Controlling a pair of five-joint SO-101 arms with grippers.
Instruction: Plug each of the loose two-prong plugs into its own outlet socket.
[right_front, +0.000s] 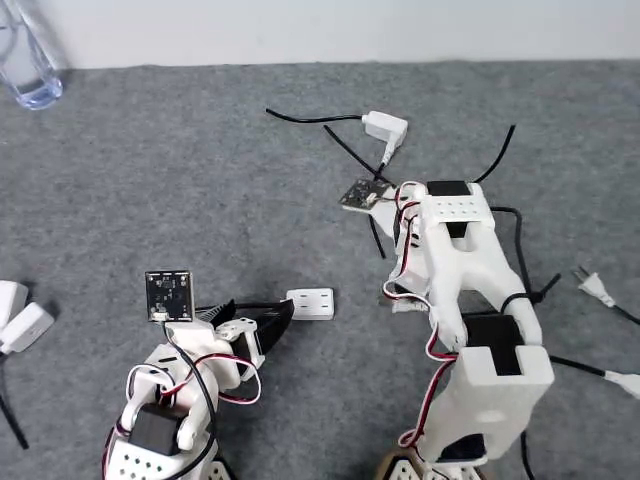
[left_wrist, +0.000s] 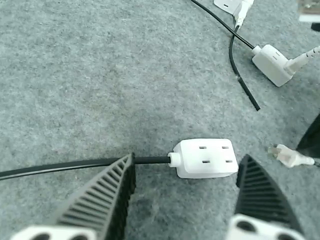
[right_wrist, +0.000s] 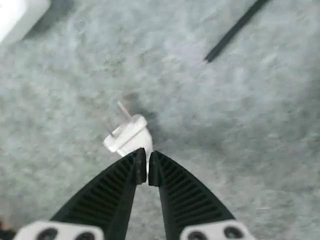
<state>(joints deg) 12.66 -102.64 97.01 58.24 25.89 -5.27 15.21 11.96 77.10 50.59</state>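
1. The right pincer (right_wrist: 144, 154) has its black ribbed jaws pressed together just above the rear end of a small white two-prong plug (right_wrist: 127, 136). The plug's metal prongs point away from the fingertips, over the grey carpet (right_wrist: 240, 125).
2. The left pincer (left_wrist: 189, 159) is spread wide and sits low over the carpet. A white outlet socket block (left_wrist: 205, 159) lies between its two black fingers.
3. One fingertip (left_wrist: 127, 167) sits over the block's black cord (left_wrist: 60, 167), and the other is just beside the block's free end. I cannot tell whether either fingertip touches.
4. From the left wrist, what looks to be the same plug lies just past the block's free end. It is apart from the block, with its prongs turned toward it.
5. From above, the socket block lies between the two arms, just ahead of the left arm's fingers.
6. Beyond the right arm lies a white socket block on a black lead, with a white plug in it.
7. On the right arm's outer side are a loose white pronged plug (right_front: 597, 286) and, nearer the edge, another white plug end (right_front: 622, 381).
8. At the opposite edge sits a pair of white blocks (right_front: 27, 327), and a clear plastic bottle (right_front: 28, 70) stands in the far corner.
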